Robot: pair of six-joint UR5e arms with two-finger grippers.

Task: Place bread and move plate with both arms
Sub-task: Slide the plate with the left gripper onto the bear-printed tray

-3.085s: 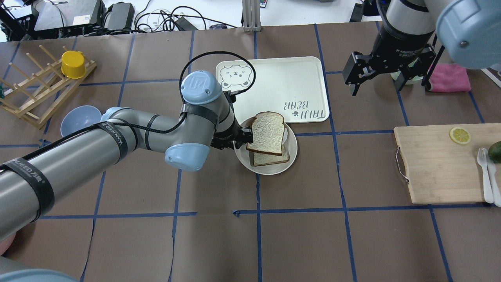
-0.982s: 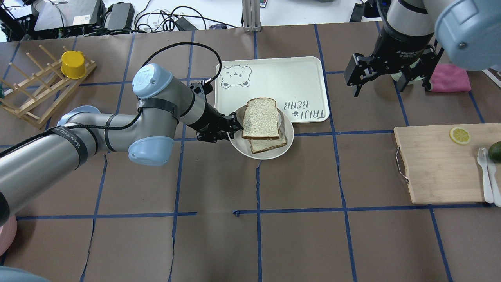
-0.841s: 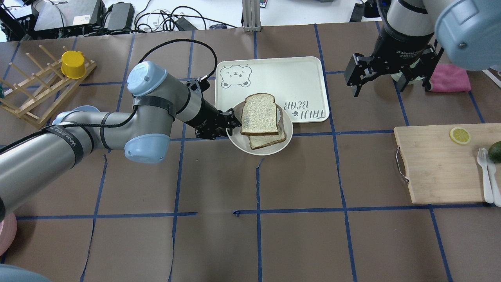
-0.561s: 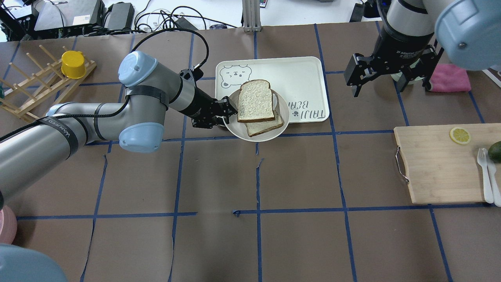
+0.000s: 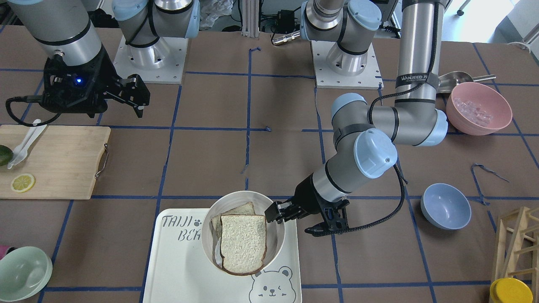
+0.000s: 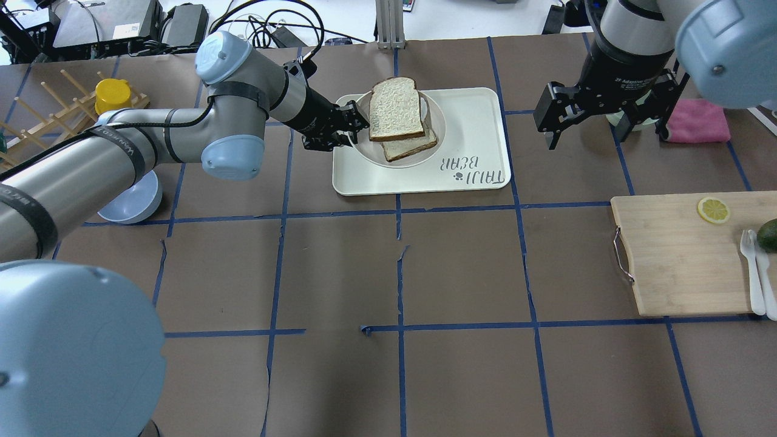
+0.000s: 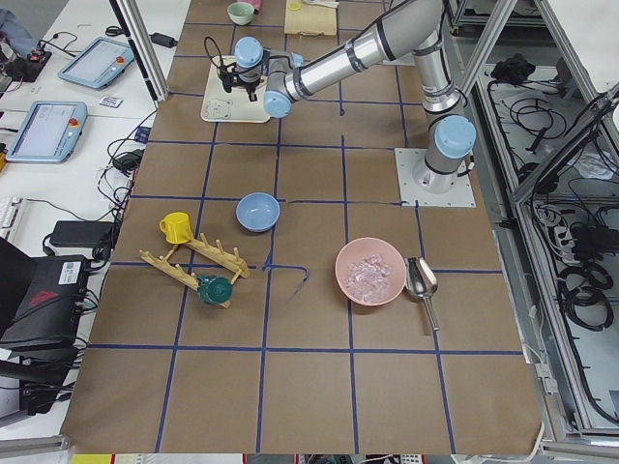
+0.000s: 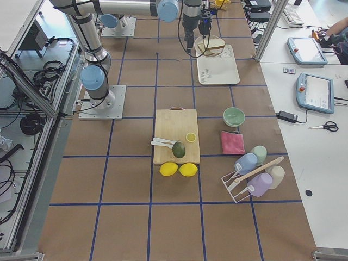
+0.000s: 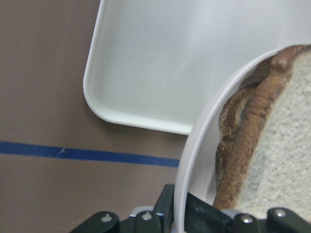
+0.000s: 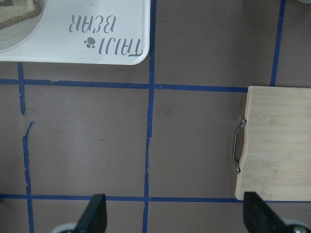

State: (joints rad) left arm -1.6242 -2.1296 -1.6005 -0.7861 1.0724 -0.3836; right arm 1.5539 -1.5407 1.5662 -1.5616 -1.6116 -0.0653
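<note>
The round cream plate holds two stacked slices. The bread, pale with a dark crust and a domed edge, lies on top of a tanner slice. My left gripper is shut on the plate's left rim and holds the plate just above the bear-printed end of the cream tray. The front view shows the same grip, plate and bread. The left wrist view shows the rim between the jaws. My right gripper hangs open and empty beyond the tray's right end.
A wooden cutting board with a lemon slice, an avocado and a fork lies at the right. A pink cloth lies behind the right gripper. A blue bowl and a rack with a yellow cup stand at the left.
My left arm has carried the plate with both slices away from the table spot in front of the tray to over the tray's bear-printed end. The right gripper has stayed put.
</note>
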